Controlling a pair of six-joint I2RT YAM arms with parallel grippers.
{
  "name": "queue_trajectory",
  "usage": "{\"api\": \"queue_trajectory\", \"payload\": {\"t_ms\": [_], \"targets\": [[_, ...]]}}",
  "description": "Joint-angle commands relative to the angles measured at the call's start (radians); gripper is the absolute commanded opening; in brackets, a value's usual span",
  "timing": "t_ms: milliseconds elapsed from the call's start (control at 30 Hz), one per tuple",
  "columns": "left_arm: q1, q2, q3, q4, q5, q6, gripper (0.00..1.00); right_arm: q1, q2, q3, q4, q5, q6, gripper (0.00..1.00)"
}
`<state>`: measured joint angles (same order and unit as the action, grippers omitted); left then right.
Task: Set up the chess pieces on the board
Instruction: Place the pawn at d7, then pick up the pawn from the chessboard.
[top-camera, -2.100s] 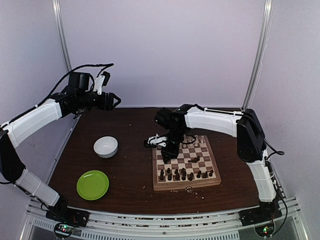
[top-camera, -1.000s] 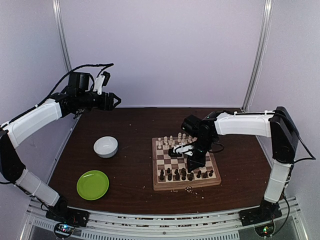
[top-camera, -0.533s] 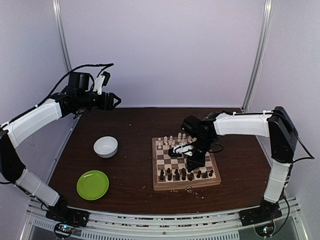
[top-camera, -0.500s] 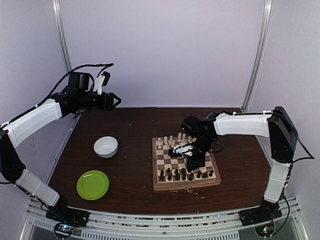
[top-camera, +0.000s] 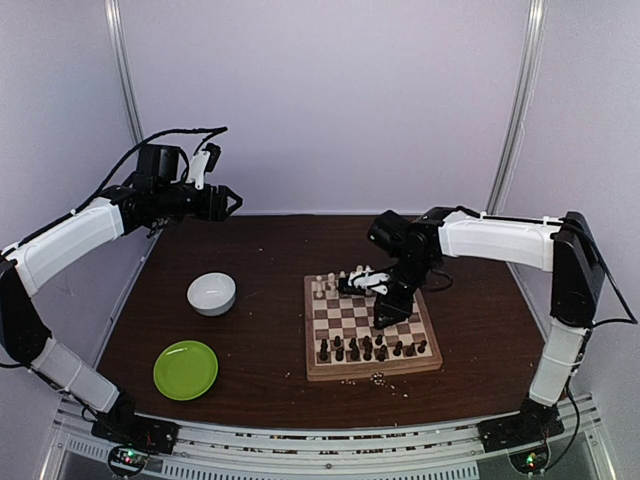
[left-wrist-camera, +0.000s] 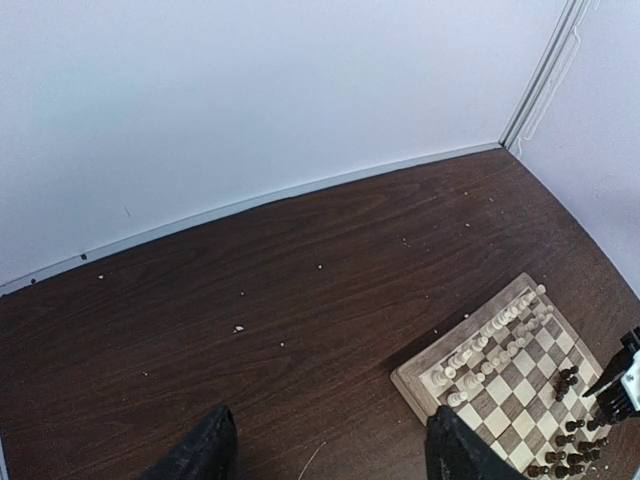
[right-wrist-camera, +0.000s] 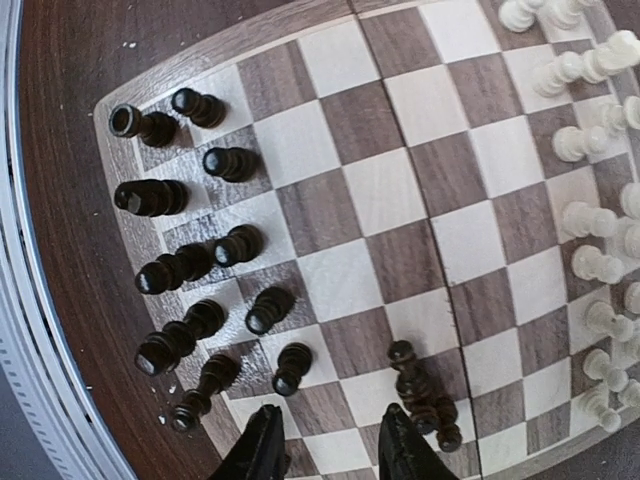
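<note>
The board (top-camera: 372, 372) lies right of the table's middle. Dark chess pieces (top-camera: 365, 348) crowd its near rows and cream chess pieces (top-camera: 335, 282) line its far rows. My right gripper (top-camera: 385, 310) hangs just above the board's right half. In the right wrist view it (right-wrist-camera: 333, 452) is open, with only bare squares between its fingers. A small cluster of dark pieces (right-wrist-camera: 420, 395) sits beside the right finger, and more dark pieces (right-wrist-camera: 190, 265) stand along the board's frame (right-wrist-camera: 220, 50). My left gripper (top-camera: 230, 203), raised at the back left, is open (left-wrist-camera: 333, 455) and empty.
A white bowl (top-camera: 212, 293) and a round green plate (top-camera: 186, 369) sit on the left half of the table. Pale crumbs (top-camera: 380, 379) lie at the board's near edge. The left wrist view shows the board's corner (left-wrist-camera: 420, 375) at lower right and the back wall.
My right gripper has opened and risen a little off the board, its wrist drawn towards the right. The left arm has not moved.
</note>
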<state>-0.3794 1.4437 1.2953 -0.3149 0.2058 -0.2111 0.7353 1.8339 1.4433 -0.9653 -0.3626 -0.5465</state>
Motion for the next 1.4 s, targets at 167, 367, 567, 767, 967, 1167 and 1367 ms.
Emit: {"api": "queue_trajectory", "payload": {"t_ms": [167,367,567,767,967,1167,1367], "targets": [[0.009,0.007,-0.002,0.023,0.004,0.002,0.65,-0.098,0.007,0.033,0.018,0.081,0.040,0.33],[0.009,0.016,-0.002,0.023,0.017,-0.003,0.65,-0.101,0.050,0.024,0.030,0.097,0.035,0.33],[0.009,0.016,-0.002,0.025,0.017,-0.002,0.65,-0.104,0.070,0.007,0.046,0.134,0.035,0.32],[0.009,0.021,-0.001,0.024,0.021,-0.004,0.65,-0.127,0.069,0.008,0.048,0.128,0.045,0.32],[0.009,0.023,-0.001,0.025,0.022,-0.002,0.65,-0.139,0.048,-0.008,0.039,0.090,0.033,0.32],[0.009,0.026,0.000,0.024,0.026,-0.004,0.65,-0.155,0.031,-0.015,0.025,0.037,0.026,0.33],[0.009,0.026,0.001,0.024,0.028,-0.004,0.65,-0.179,0.005,-0.047,0.028,0.023,-0.004,0.32]]}}
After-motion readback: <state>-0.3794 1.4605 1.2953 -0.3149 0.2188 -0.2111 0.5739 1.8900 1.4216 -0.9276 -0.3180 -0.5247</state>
